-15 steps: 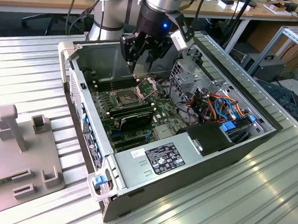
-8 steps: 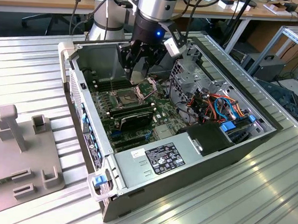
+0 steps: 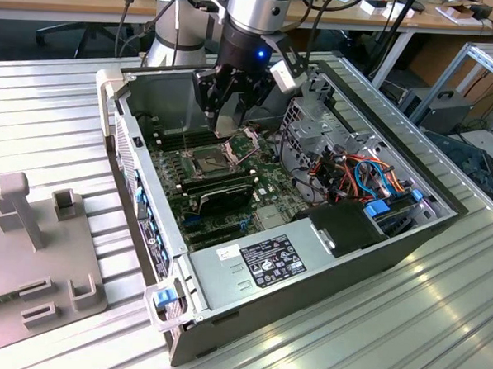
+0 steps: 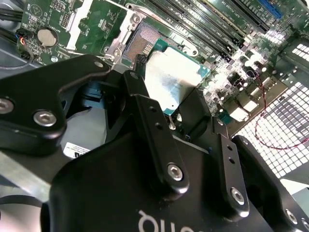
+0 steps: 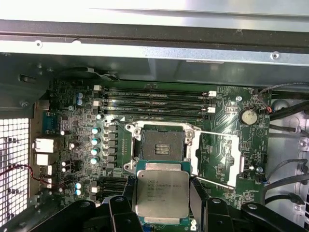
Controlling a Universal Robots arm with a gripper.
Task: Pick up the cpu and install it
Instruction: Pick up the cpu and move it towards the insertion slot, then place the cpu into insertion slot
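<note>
Jaws pinch the cpu (image 5: 161, 192) by two opposite edges, pale face up. The gripper (image 5: 162, 203) holds it just beside the open socket (image 5: 161, 145), above the motherboard (image 5: 72, 130) and not yet over the recess. The socket's metal frame (image 5: 217, 159) is swung aside, leaving the contacts bare. Memory slots (image 5: 154, 101) run along the socket's side away from the chip. The pick looks done and the carry to the socket is in hand. Seating calls for squaring the chip's edges with the socket and keeping it level.
</note>
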